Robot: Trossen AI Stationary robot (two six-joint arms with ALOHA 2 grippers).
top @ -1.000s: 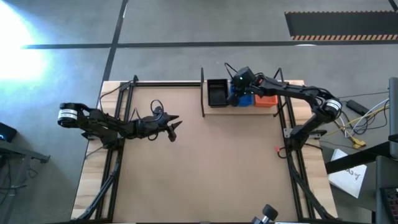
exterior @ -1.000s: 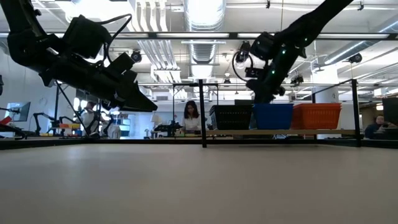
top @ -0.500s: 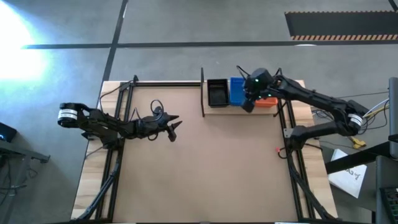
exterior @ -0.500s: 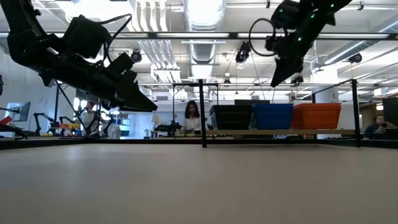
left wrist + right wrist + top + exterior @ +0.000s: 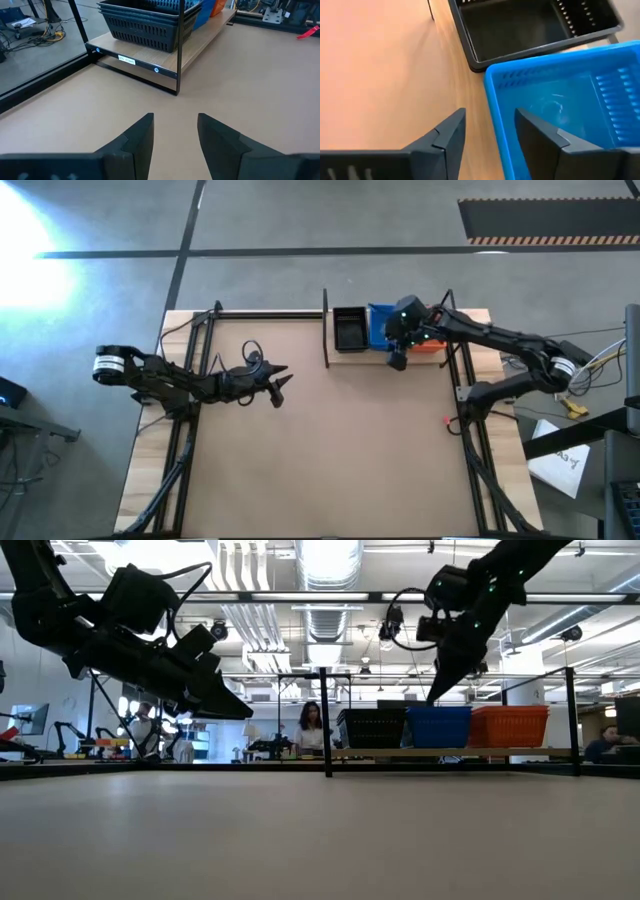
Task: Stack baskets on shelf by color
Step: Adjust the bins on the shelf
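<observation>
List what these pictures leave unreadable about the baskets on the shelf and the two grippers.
- How many baskets each pile holds: in the high view the black, blue and orange piles are too small.
- Orange pile: partly covered by the right arm in the high view; cut off in the left wrist view.
- Label on the shelf: too small to read.
- Right gripper and left gripper: both open, holding nothing.

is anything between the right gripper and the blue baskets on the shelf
Nothing visible. The right gripper hangs open just above the near rim of the blue baskets on the shelf, holding nothing, with only air between. The black baskets sit beside the blue ones, not in the way. The left gripper waits far off over the table.
</observation>
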